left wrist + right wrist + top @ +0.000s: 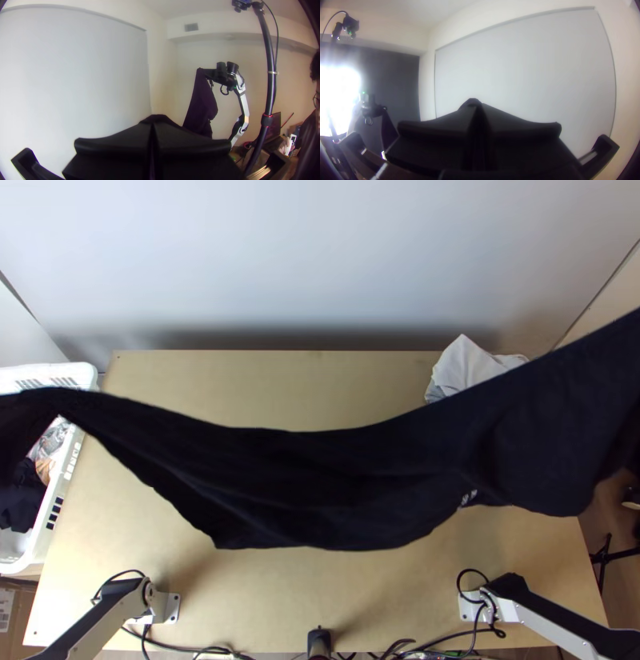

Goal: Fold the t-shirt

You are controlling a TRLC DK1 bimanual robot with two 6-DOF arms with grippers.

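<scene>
The black t-shirt (320,484) hangs in the air across the whole top view, stretched between both sides and sagging in the middle above the table. In the left wrist view my left gripper (152,128) is shut on a bit of the dark cloth, and more of the shirt (201,103) hangs from the other arm's gripper farther off. In the right wrist view my right gripper (475,111) is shut on another part of the shirt, a little of which pokes out at the fingertips. Which parts of the shirt are held I cannot tell.
A white basket (88,376) with clothes in it stands at the table's left edge. A white and grey cloth (468,368) lies at the table's far right, partly behind the shirt. Cables (192,648) run along the near edge of the wooden table (264,380).
</scene>
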